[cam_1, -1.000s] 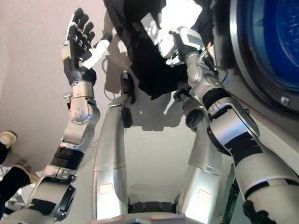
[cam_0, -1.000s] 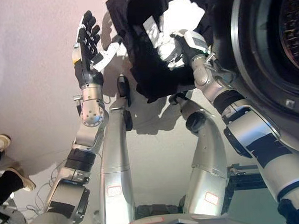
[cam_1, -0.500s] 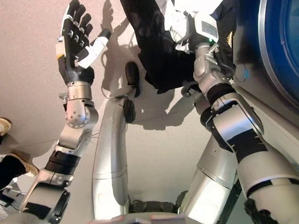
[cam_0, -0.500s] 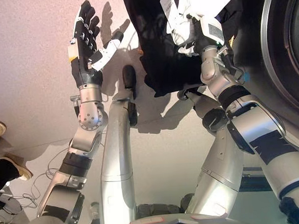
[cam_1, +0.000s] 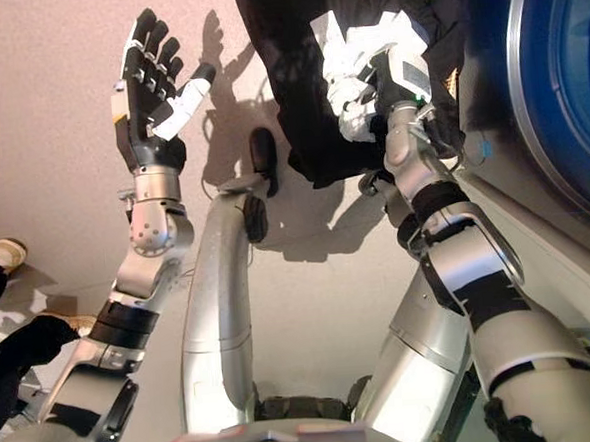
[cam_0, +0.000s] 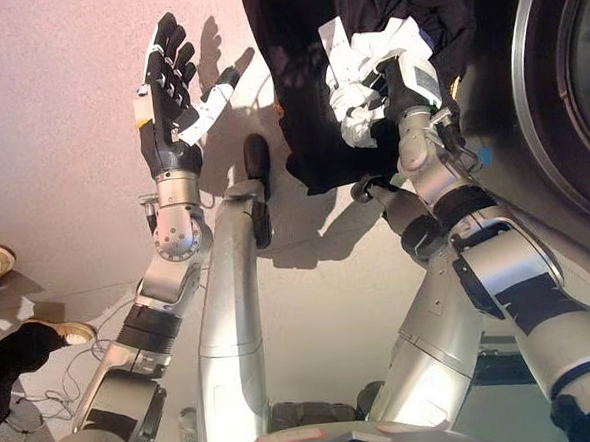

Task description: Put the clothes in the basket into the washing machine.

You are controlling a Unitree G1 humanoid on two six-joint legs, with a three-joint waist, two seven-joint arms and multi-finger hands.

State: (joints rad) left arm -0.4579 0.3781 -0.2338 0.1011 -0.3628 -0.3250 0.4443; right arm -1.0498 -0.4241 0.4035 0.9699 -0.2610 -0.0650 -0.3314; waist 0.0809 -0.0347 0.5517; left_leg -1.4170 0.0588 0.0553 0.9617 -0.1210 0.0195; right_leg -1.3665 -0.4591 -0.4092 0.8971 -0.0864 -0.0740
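Observation:
My right hand [cam_0: 392,85] is shut on a white cloth [cam_0: 365,61] bunched in its fingers, and a large black garment [cam_0: 314,120] lies beneath it. The white cloth is on top of the black clothes, just left of the washing machine's round door opening [cam_0: 568,94] at the right edge. My left hand [cam_0: 167,89] is raised at the upper left, open with straight fingers, empty, apart from the clothes. The right eye view shows the same: right hand [cam_1: 382,80], black garment [cam_1: 304,120], left hand [cam_1: 152,89], machine [cam_1: 557,85]. A basket's edge shows beside the black clothes that cover it.
A person's legs and shoes [cam_0: 12,348] show at the lower left edge on the pale floor [cam_0: 62,175]. The washing machine's front fills the right side.
My right hand has moved slightly down and to the side. The left hand stays raised and open. The person's legs have shifted.

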